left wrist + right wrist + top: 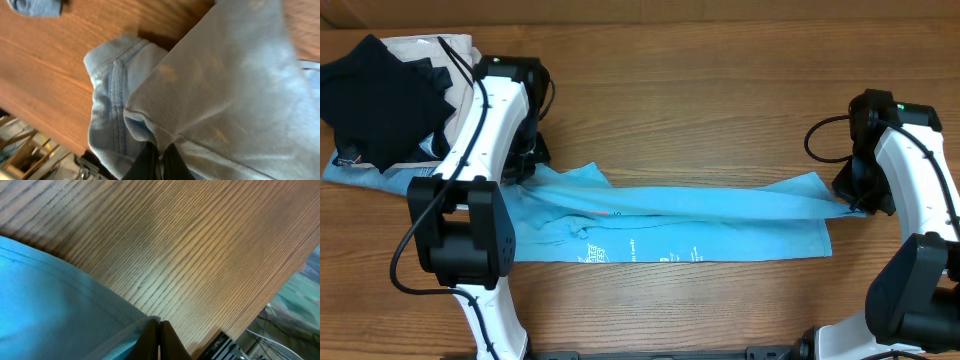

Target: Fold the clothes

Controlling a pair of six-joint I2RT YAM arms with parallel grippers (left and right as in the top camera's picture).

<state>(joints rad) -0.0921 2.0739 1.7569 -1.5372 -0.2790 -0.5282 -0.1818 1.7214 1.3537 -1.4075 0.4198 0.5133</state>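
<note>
Clamped tight on the blue T-shirt (pixel 720 205), stretched long between left gripper (pixel 159 159) and right gripper (pixel 159 335), arms bent low.

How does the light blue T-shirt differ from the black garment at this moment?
The T-shirt is sky blue with white print; the black garment is plain dark. The T-shirt is stretched long across the table; the black garment sits bunched at the far left corner on other clothes. The left gripper and right gripper pinch the T-shirt's ends; no gripper holds the black garment. Both are cloth on the same table.
</note>
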